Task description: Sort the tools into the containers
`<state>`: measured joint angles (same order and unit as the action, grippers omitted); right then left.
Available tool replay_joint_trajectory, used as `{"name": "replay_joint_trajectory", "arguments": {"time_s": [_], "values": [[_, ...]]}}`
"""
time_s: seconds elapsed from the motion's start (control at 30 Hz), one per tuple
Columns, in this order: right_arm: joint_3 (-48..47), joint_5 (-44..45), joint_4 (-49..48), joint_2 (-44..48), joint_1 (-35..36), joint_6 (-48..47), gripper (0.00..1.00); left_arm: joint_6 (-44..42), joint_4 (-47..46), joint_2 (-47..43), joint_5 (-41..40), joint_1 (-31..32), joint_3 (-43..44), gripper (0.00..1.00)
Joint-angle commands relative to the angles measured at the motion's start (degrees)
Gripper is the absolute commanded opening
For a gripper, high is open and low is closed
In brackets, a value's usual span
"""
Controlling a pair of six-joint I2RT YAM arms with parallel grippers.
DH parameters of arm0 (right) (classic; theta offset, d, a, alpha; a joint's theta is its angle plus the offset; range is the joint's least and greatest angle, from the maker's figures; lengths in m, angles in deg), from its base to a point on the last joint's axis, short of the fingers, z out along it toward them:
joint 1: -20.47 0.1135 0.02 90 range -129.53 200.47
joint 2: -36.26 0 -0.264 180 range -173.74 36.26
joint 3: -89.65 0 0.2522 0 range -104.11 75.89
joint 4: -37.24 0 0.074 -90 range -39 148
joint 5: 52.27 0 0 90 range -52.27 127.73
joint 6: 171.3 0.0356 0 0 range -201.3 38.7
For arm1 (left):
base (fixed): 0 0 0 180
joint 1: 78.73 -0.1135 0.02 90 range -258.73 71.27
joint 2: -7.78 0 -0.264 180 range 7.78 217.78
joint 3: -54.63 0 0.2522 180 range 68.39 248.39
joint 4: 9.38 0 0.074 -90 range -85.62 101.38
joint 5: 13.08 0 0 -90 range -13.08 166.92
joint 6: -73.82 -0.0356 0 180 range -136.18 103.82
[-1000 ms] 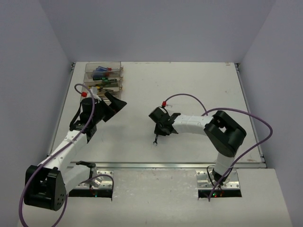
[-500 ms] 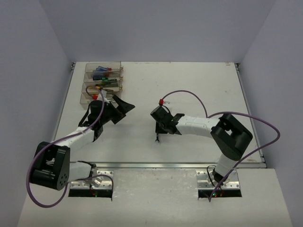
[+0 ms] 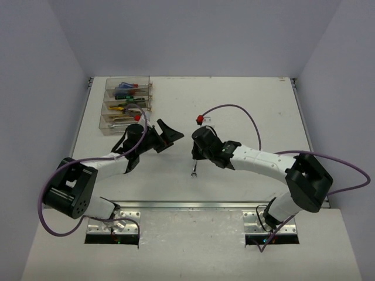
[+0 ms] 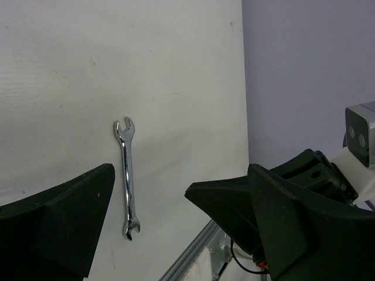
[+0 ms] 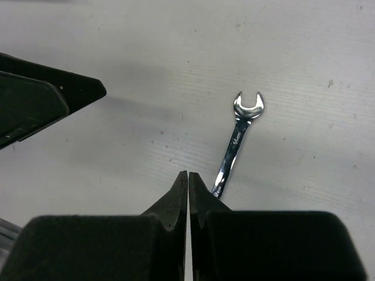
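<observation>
One silver open-end wrench lies flat on the white table; it shows in the left wrist view and the right wrist view. My right gripper is shut and empty, with its tips just left of the wrench's near end. My left gripper is open and empty, above the table left of the wrench, which shows between its fingers. The clear containers stand at the far left and hold a blue screwdriver, yellow pliers and other tools.
The left gripper's black finger shows close in the right wrist view. A metal rail runs along the table's near edge. The right arm's purple cable loops above the table. Grey walls close the sides.
My left gripper has swung right, from beside the containers to the table's middle near the right gripper. The right gripper rose from the table and tilted. The wrench has not moved.
</observation>
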<state>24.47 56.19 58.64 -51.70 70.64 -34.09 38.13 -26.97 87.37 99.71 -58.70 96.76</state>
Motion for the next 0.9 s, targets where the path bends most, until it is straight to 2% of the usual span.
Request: {"name": "replay_joint_trajectory", "arguments": {"time_s": [0.0, 0.03, 0.07, 0.1, 0.13, 0.17, 0.23, 0.3, 0.43, 0.5, 0.53, 0.7, 0.87], "values": [[-2.0, 3.7, -0.5, 0.8, 0.6, -2.7, 0.0, -0.7, -2.2, 1.5, -2.2, 1.9, 3.7, 0.93], [-3.4, 5.1, 1.6, -0.1, 0.6, -2.6, 0.0, -0.9, -0.3, 1.7, -3.1, 1.9, 4.2, 0.93], [-4.9, 6.5, 4.8, -1.3, 0.6, -1.3, 0.06, -1.2, 1.8, 1.3, -4.4, 1.9, 4.6, 0.95], [-6.2, 7.5, 7.8, -2.6, 0.5, -0.2, 0.19, -1.3, 4.3, 0.3, -6.1, 1.8, 4.9, 0.96], [-7.2, 7.7, 10.5, -4.3, 0.5, 0.1, 0.46, -1.1, 7.8, -1.8, -8.8, 1.8, 5.3, 0.98], [-8.3, 7.4, 11.3, -4.8, 0.4, 0.4, 0.55, -1.0, 11.7, -2.5, -11.9, 1.8, 5.7, 1.0], [-12.2, 7.0, 17.4, -8.4, 0.4, 2.7, 0.67, -0.3, 22.0, -7.5, -22.2, 1.7, 7.0, 1.0], [-14.9, 6.1, 20.4, -11.8, 0.4, 3.6, 0.72, 1.0, 28.6, -12.6, -29.2, 0.4, 7.3, 1.0], [-16.3, 2.2, 21.4, -15.6, -0.2, 4.4, 0.7, 1.2, 33.7, -19.0, -30.8, -2.8, 6.6, 1.0], [-15.4, 2.3, 21.4, -17.5, -1.0, 7.1, 0.66, 0.0, 35.2, -20.5, -30.9, -3.6, 7.4, 1.0], [-14.9, 1.1, 21.4, -18.1, -1.2, 7.9, 0.6, -0.3, 36.4, -21.7, -30.8, -4.2, 7.7, 1.0], [-14.3, -1.8, 21.5, -22.0, -1.7, 10.1, 0.54, -2.1, 38.0, -23.6, -29.8, -5.4, 8.8, 1.0], [-10.1, -6.1, 18.8, -23.7, -4.0, 11.4, 0.37, -2.7, 37.8, -23.4, -27.7, -5.8, 8.3, 1.0]]}}
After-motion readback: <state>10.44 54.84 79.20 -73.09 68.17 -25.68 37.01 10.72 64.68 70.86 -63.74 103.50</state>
